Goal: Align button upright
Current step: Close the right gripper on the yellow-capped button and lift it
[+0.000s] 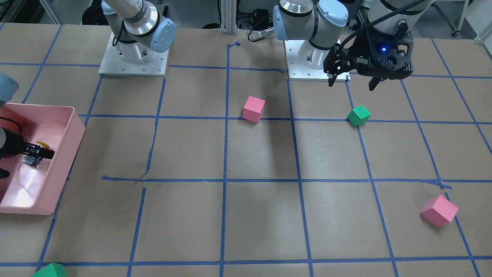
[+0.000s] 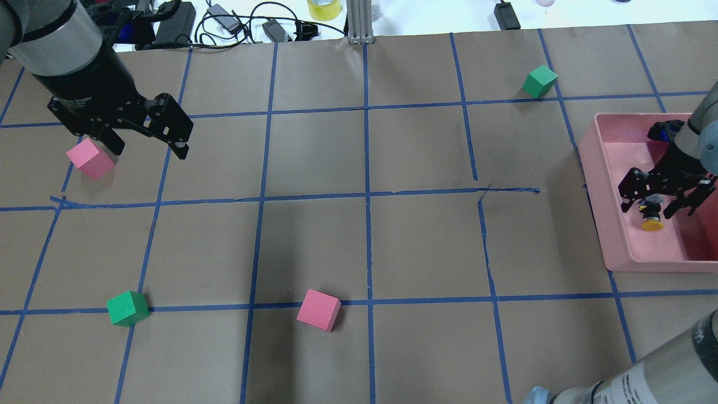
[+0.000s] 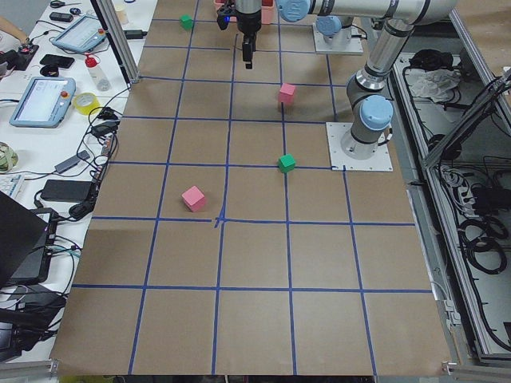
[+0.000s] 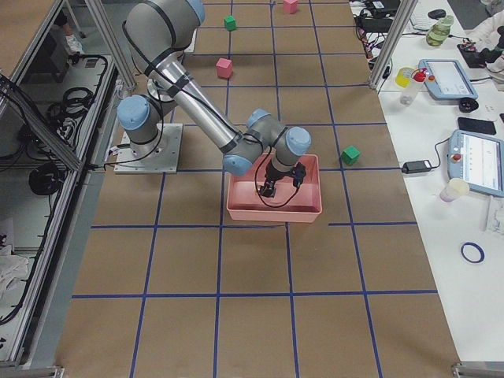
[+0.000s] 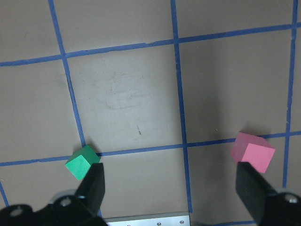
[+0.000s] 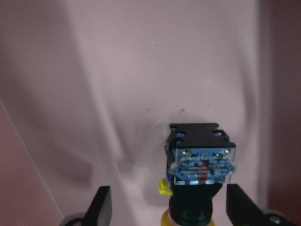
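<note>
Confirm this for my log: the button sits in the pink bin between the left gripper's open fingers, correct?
Wrong arm: the right gripper, not the left, has its open fingers either side of the button in the pink bin. The overhead exterior view shows it.

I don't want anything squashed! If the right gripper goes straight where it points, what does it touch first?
Most likely the button, which sits between the right gripper's open fingers. The fingertips would then reach the pink bin's floor. Depth is unclear.
</note>
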Robot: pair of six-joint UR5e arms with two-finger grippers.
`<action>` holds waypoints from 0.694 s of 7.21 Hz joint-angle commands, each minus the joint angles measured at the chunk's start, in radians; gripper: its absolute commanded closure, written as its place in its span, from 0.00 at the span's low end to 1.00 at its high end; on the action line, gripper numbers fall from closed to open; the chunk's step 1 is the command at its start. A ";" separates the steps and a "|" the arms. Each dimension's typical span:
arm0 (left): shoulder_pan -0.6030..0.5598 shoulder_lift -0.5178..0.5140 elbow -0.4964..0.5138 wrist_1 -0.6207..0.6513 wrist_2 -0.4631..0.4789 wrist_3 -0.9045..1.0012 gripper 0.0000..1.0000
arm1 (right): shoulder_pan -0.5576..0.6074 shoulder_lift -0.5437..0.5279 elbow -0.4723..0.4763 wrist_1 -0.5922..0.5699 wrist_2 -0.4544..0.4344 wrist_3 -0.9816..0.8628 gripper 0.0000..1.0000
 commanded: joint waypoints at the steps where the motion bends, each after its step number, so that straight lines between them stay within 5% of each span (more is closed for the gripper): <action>1: 0.000 0.000 0.000 0.000 0.000 -0.001 0.00 | -0.001 -0.011 -0.001 0.001 0.000 0.014 1.00; 5: 0.000 0.000 0.000 -0.002 0.000 0.000 0.00 | 0.008 -0.149 -0.008 0.024 -0.012 0.018 1.00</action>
